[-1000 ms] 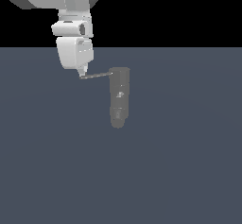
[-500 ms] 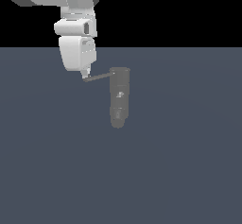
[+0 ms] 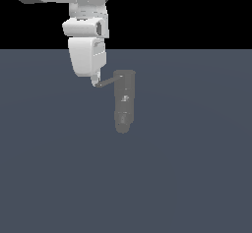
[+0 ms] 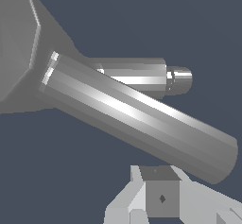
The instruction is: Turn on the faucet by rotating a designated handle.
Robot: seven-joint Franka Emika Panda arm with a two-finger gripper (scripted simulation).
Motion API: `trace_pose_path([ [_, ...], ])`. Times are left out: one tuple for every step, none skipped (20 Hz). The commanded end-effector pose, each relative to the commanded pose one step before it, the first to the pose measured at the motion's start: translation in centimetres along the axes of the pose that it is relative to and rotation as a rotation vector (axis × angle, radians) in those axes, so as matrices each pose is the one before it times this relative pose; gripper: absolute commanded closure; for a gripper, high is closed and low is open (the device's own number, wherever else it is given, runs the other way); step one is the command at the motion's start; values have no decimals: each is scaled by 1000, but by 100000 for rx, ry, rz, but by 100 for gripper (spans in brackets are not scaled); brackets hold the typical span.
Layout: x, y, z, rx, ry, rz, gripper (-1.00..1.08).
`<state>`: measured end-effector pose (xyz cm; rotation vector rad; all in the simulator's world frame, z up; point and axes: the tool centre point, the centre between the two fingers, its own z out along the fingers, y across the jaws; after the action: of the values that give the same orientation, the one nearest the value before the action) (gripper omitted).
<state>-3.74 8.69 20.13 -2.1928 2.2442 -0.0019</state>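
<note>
The faucet (image 3: 124, 101) is a dull grey, segmented cylinder with a rounded lower end, lying in the middle of the exterior view. Its handle (image 3: 107, 82) is a thin grey rod sticking out from the faucet's top toward the exterior view's left. My white gripper (image 3: 95, 83) hangs just left of the faucet, its shut fingertips touching the rod's free end and holding nothing. In the wrist view the handle (image 4: 137, 116) fills the middle as a shiny bar. It joins the faucet (image 4: 19, 43), and the gripper (image 4: 160, 197) sits close beside it.
A flat blue-grey floor (image 3: 197, 178) spreads all around the faucet. The white arm (image 3: 83, 1) reaches in from the top of the exterior view, above the gripper.
My gripper has moved toward the exterior view's right and slightly down. The handle's free end has swung down with it, so the rod now slants. The faucet body has not moved.
</note>
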Motion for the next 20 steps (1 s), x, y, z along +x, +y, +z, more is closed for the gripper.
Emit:
trace_pose_path([
  [877, 733, -36, -261, 206, 409, 108],
  [205, 246, 6, -23, -3, -65, 108],
  [239, 245, -6, 0, 0, 0, 108],
  [240, 245, -6, 0, 0, 0, 108],
  [208, 247, 5, -22, -3, -65, 108],
  [241, 247, -6, 0, 0, 0, 108],
  [242, 247, -6, 0, 0, 0, 108],
  [211, 248, 5, -22, -3, -65, 108],
  [244, 249, -7, 0, 0, 0, 108],
  [245, 249, -7, 0, 0, 0, 108],
  [216, 250, 3, -23, -2, -65, 108],
  [0, 0, 0, 0, 0, 0, 108],
  [-535, -297, 29, 164, -147, -525, 108],
  [564, -1, -7, 0, 0, 0, 108],
  [596, -10, 4, -20, 16, 64, 108],
  [572, -2, -7, 0, 0, 0, 108],
  [576, -2, -7, 0, 0, 0, 108],
  [607, -10, 4, -21, 17, 64, 108],
  [583, -3, -7, 0, 0, 0, 108],
  [614, -10, 4, -21, 17, 63, 108],
])
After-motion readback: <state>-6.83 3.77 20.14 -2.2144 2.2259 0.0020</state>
